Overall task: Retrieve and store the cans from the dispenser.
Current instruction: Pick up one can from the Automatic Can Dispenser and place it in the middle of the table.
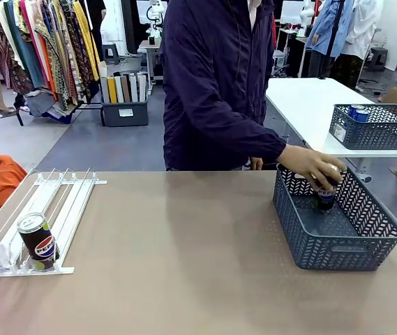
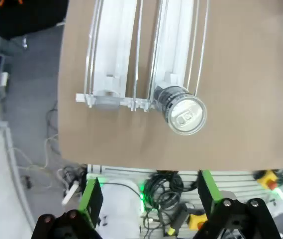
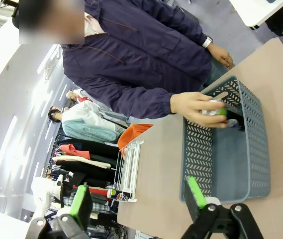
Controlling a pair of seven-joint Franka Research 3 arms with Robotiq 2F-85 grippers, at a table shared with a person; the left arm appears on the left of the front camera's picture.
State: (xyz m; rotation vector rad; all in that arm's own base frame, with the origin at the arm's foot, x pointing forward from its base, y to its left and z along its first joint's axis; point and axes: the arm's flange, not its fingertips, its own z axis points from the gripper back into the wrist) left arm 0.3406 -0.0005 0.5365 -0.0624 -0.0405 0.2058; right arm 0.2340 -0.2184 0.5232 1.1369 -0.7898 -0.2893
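Hanging wide open with nothing between its green pads, your left gripper (image 2: 148,199) looks down past the table edge onto the low end of the white rack (image 2: 116,50). One dark Pepsi can (image 2: 183,112) sits there at the end of a lane, silver top up – the front view shows it leaning slightly. Your right gripper (image 3: 139,199) is also spread wide and holds nothing. It faces the grey basket (image 3: 250,164) from well apart. Across the table, the person's hand (image 1: 317,166) is inside that basket, wrapped over the top of a second dark can (image 1: 324,197) – whether it touches the floor you cannot tell.
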